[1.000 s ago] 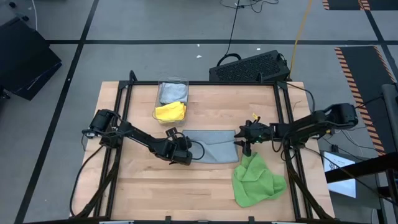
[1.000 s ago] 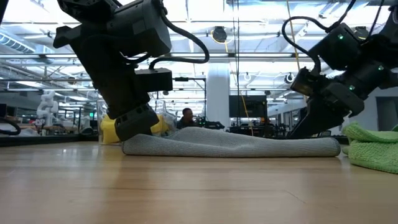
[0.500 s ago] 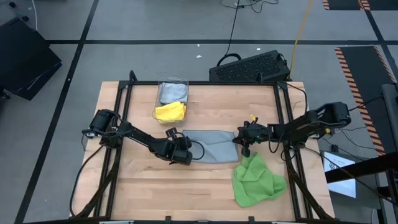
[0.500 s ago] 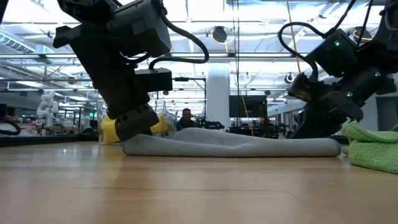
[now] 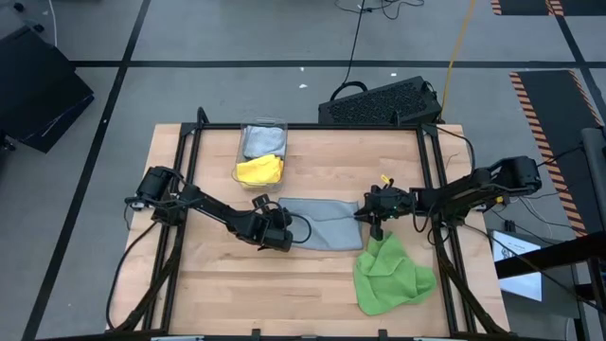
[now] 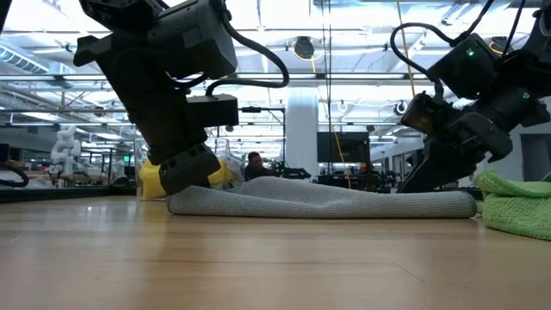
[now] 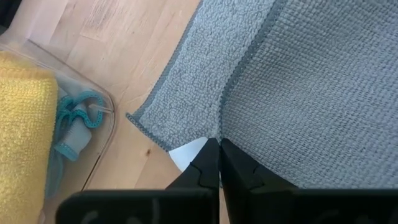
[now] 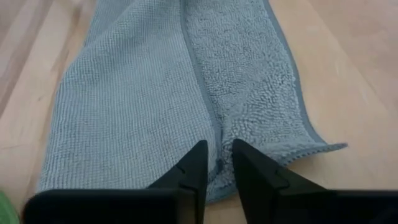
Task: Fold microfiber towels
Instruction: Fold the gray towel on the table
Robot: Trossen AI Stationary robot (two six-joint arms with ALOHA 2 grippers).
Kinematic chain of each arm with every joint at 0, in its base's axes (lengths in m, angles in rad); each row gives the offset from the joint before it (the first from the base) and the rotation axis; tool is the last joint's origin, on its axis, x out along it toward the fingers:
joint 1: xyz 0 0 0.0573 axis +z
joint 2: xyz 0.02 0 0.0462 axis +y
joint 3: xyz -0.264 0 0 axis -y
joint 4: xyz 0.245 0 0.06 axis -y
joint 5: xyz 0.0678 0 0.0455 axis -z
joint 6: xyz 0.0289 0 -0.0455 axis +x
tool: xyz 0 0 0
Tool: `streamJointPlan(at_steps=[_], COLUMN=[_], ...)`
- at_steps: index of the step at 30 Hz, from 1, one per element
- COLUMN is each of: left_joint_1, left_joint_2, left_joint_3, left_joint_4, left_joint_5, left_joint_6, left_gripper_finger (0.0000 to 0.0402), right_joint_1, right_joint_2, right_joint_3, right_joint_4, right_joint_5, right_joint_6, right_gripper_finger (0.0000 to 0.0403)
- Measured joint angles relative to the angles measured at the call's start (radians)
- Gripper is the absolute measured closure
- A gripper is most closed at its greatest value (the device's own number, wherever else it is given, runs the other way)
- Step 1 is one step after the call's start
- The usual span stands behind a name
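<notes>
A grey microfiber towel (image 5: 324,223) lies folded in a long flat strip on the middle of the table, also in the low view (image 6: 323,202). My left gripper (image 5: 284,234) is shut on its left end. My right gripper (image 8: 217,163) stands at the towel's right end with its fingers a narrow gap apart, one on each side of the upper layer's hem (image 8: 202,93). A bright green towel (image 5: 390,273) lies crumpled on the table near my right gripper. A yellow towel (image 5: 258,170) lies in the bin's near end. My left gripper pinches the upper layer's hemmed edge (image 7: 224,124) at the towel's left end between its two fingers, beside a white tag (image 7: 189,152). The fingers slant down from the table's left. The towel lies flat on the table. I cannot tell whether my right gripper touches the cloth.
A clear plastic bin (image 5: 264,125) stands at the far left of the table with a pale cloth (image 5: 263,142) inside. A black keyboard-like case (image 5: 383,102) lies beyond the far edge. Bare wood shows along the near left.
My right gripper has closed further at the towel's right end. The grey towel lies as before.
</notes>
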Motion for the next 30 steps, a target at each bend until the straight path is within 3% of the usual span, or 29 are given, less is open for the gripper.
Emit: streamJointPlan(at_steps=[7, 30], left_joint_1=[0.0, 0.0], left_joint_2=[0.0, -0.001], left_joint_3=[0.0, 0.0], left_joint_4=[0.001, 0.006], left_joint_5=[0.0, 0.0], left_joint_6=[0.0, 0.004], left_gripper_finger=[0.0398, 0.0398], right_joint_1=[0.0, 0.0], right_joint_2=[0.0, -0.165], right_joint_3=[0.0, 0.0], right_joint_4=[-0.011, -0.082], right_joint_5=[-0.003, 0.001], right_joint_6=[0.0, -0.032], right_gripper_finger=[0.0397, 0.0399])
